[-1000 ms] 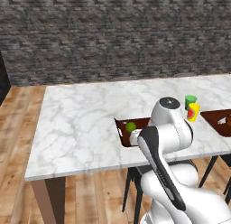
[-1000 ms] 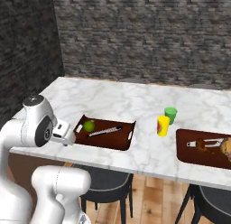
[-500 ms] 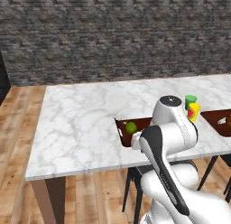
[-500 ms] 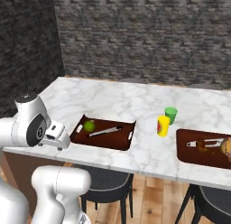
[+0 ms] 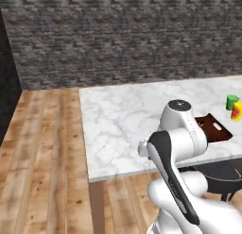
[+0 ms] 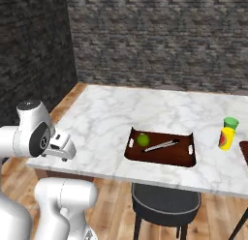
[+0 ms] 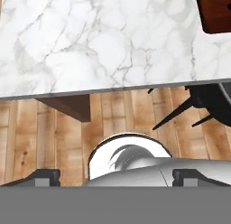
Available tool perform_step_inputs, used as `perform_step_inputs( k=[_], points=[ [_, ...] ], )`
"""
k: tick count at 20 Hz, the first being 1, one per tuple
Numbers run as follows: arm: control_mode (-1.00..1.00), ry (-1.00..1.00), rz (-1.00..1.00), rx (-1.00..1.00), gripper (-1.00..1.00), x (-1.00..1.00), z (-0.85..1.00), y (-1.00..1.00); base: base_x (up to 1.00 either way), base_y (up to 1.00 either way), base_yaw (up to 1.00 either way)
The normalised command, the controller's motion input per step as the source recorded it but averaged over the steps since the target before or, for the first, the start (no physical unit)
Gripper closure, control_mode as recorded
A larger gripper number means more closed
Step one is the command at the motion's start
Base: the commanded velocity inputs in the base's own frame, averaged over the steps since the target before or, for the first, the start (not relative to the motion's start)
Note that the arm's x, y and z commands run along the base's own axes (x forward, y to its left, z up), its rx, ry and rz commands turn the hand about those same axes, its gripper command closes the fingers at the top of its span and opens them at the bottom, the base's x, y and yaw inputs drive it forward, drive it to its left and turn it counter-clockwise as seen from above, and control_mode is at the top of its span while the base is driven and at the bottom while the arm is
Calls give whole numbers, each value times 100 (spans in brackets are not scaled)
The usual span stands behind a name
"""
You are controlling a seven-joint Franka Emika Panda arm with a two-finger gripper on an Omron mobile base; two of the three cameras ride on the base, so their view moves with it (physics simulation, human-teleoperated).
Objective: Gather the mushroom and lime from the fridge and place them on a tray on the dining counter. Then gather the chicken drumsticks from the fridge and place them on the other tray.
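A green lime (image 6: 143,140) lies in the left end of a dark brown tray (image 6: 181,157) on the white marble dining counter (image 6: 111,118), beside a thin silver utensil (image 6: 162,146). That tray's corner peeks out past my arm in the left base view (image 5: 215,129) and sits at the top right of the hand view (image 7: 216,13). My gripper (image 6: 62,151) hangs open and empty at the counter's near left edge, well left of the tray. In the hand view the gripper (image 7: 116,175) looks down on the counter edge and wooden floor. Mushroom, drumsticks and fridge are out of view.
A green cup (image 6: 231,123) and a yellow bottle (image 6: 225,138) stand right of the tray, with a second tray's edge (image 6: 244,149) beyond them. A black stool (image 6: 164,200) sits under the counter in front of the tray. Wooden floor (image 5: 42,148) lies open to the left.
The whole picture has shifted: the camera moved left along the counter, so tray and bottles now sit further right. The hand stays low at the counter's edge, still open.
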Motion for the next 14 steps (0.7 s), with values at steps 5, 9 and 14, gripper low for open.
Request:
perform_step_inputs(
  k=[5, 9, 14],
  points=[
    [100, 0, 0, 0, -100, 0, 0, 0, -2, 100, -18],
    [100, 0, 0, 0, -100, 0, 0, 0, -3, 100, -25],
    [100, 0, 0, 0, -100, 0, 0, 0, 10, 100, -36]
  ],
)
